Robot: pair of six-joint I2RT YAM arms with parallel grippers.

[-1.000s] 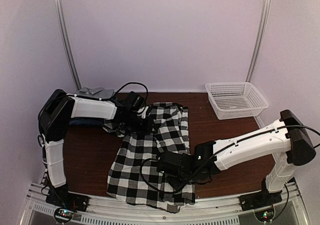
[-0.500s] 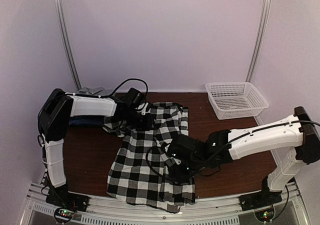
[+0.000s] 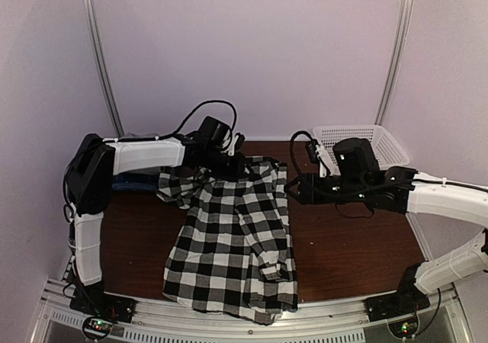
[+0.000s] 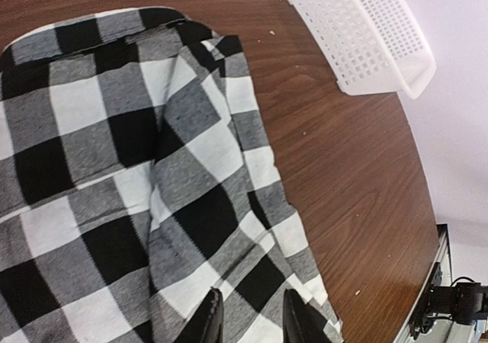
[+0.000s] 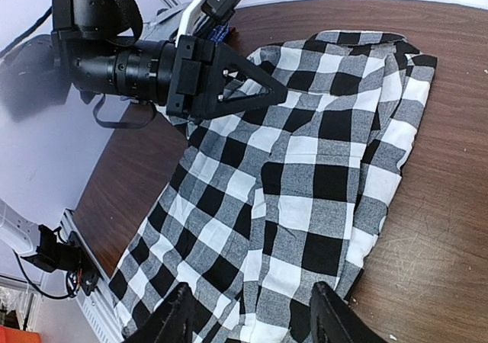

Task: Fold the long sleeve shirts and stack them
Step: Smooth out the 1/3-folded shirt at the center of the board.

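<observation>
A black-and-white plaid long sleeve shirt [image 3: 229, 236] lies flat on the brown table, collar at the far end. One sleeve is folded down along its right side, and the other sleeve is bunched at the far left [image 3: 177, 187]. My left gripper [image 3: 241, 163] hovers over the collar area, its jaws a little apart with nothing between them; the left wrist view shows plaid cloth [image 4: 137, 168] below the gripper [image 4: 252, 322]. My right gripper [image 3: 294, 189] hangs open in the air just right of the shirt. It [image 5: 255, 316] looks down on the plaid shirt [image 5: 305, 175].
A white mesh basket [image 3: 358, 151] [image 4: 358, 34] stands at the far right corner. Dark blue cloth [image 3: 126, 182] lies under the left arm at the far left. The table's near edge meets a metal rail [image 3: 229, 324]. Bare wood [image 3: 351, 244] shows right of the shirt.
My right gripper let go at the shirt's near right part, opened, rose and drew back to the right. My left gripper shifted slightly towards the far right over the collar, its jaws narrowing.
</observation>
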